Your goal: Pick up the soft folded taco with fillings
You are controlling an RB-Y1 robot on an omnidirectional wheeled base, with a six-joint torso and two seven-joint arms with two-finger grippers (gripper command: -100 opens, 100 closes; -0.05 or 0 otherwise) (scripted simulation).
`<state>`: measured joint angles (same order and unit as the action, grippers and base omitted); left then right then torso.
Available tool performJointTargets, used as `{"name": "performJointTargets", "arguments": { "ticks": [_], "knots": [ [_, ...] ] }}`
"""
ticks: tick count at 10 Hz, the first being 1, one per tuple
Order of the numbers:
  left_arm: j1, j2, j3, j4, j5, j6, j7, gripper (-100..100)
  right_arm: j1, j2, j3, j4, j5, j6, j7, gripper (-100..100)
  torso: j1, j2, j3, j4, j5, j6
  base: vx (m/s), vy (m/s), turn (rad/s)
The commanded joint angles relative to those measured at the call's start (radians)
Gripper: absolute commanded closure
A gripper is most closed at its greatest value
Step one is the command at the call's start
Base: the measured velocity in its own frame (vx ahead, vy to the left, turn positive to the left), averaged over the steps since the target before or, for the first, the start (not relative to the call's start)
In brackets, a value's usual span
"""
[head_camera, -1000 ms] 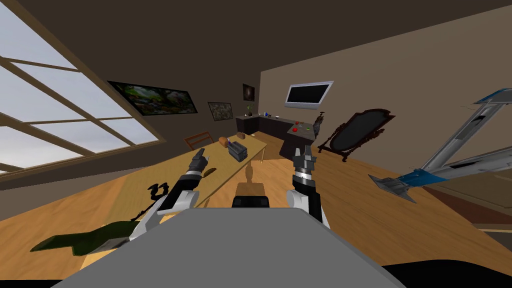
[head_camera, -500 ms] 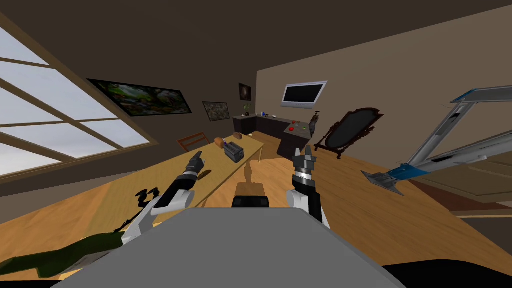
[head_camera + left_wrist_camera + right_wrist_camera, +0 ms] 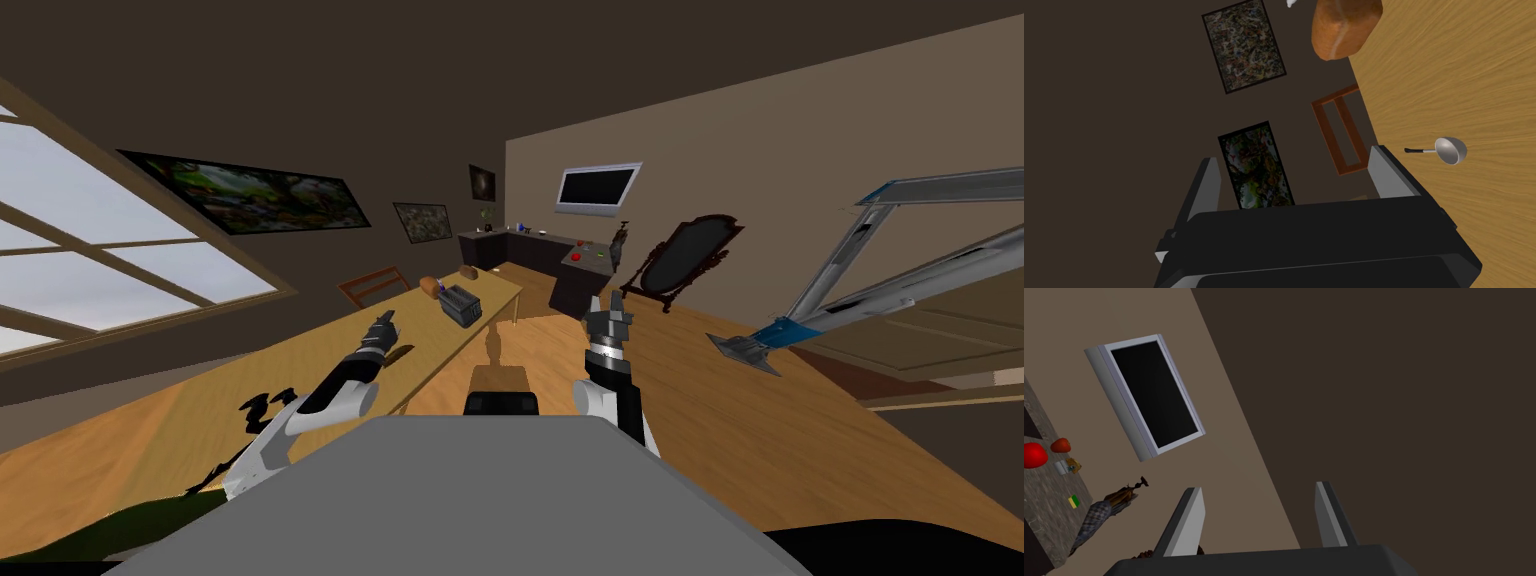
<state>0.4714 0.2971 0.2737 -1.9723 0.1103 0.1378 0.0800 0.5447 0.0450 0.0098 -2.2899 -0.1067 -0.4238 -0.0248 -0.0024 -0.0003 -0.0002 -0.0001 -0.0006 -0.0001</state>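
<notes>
Taco (image 3: 399, 352), apparently the brown shape near the surface's (image 3: 290, 360) edge, lies ungrasped. Left hand (image 3: 385, 320) hovers beside it, fingers apart; right hand (image 3: 607, 305) is spread too, empty.

The long pale table (image 3: 1464, 75) is wood, its fine wavy grain under a matt finish. The small grey ladle (image 3: 1450, 150) has a polished metal bowl and a dull black handle. The brown loaf (image 3: 1344, 25) looks crusty and a little rough. The reddish-brown chair frame (image 3: 1339, 130) is smooth wood. The left gripper (image 3: 1294, 162) has flat, matt grey fingers (image 3: 1206, 192). The dark counter (image 3: 1044, 508) is speckled like stone.
</notes>
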Motion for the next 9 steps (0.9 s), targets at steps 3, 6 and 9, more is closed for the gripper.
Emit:
{"name": "performJointTargets", "arguments": {
  "ticks": [3, 6, 9],
  "knots": [
    [-0.012, 0.014, 0.038, 0.034, 0.013, 0.093, 0.016, -100, 0.0, 0.0, 0.0, 0.0, 0.0, 0.0, 0.0, 0, 0.0, -0.001, 0.0, 0.0, 0.0, 0.0, 0.018, -0.03, -0.08],
    [-0.024, 0.037, 0.09, 0.087, 0.038, 0.184, 0.042, -100, 0.0, 0.0, 0.0, 0.0, 0.0, 0.0, 0.0, 0, 0.001, 0.0, 0.0, 0.0, 0.0, 0.0, 0.015, -0.022, -0.093],
    [-0.031, 0.046, 0.116, 0.115, 0.051, 0.243, 0.055, -100, 0.0, 0.0, 0.0, 0.0, 0.0, 0.0, 0.0, 0, 0.002, 0.0, 0.0, 0.0, 0.0, 0.0, 0.01, -0.008, -0.087]
  ]
}}
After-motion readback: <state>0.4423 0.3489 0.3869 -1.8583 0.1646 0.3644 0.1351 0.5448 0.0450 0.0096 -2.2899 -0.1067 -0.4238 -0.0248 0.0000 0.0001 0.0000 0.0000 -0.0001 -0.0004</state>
